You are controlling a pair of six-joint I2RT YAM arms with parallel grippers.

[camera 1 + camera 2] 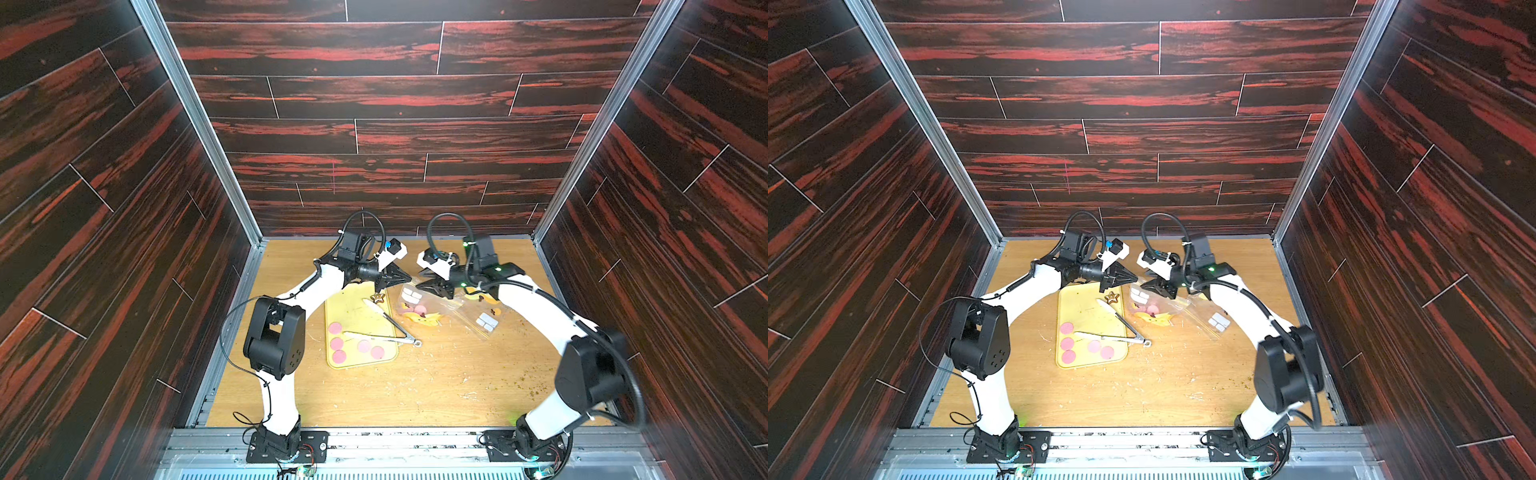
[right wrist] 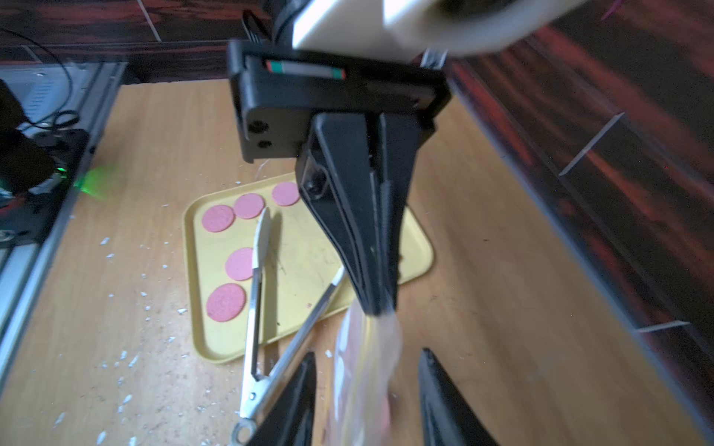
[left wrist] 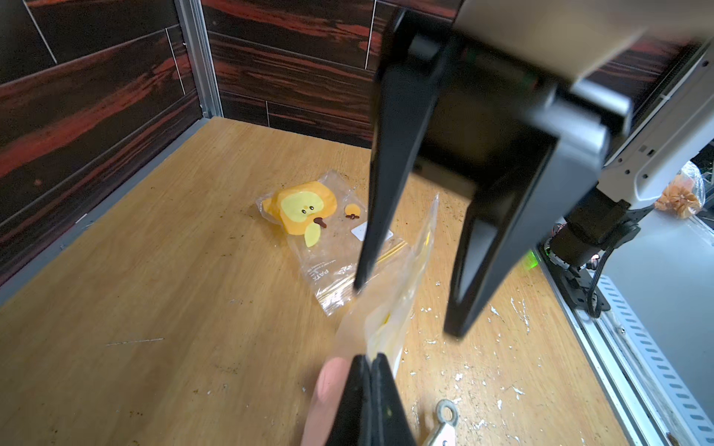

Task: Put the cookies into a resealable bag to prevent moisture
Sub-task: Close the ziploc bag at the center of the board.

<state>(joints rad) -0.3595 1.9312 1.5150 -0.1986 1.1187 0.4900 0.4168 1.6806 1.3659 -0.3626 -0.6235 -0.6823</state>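
**Resealable bag (image 2: 363, 378) clamped by shut left gripper (image 2: 380, 305)**
The right gripper (image 3: 409, 309) is held part-open astride the bag (contact cannot be told); five cookies (image 2: 218, 218) are seen on the yellow tray (image 2: 309, 247), more inside the bag.

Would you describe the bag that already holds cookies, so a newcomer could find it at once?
On the wooden table, find the yellow tray; the clear resealable bag sits just right of its far end. Unlike the flat second bag further right, it has pink cookies inside and the left gripper pinches its edge.
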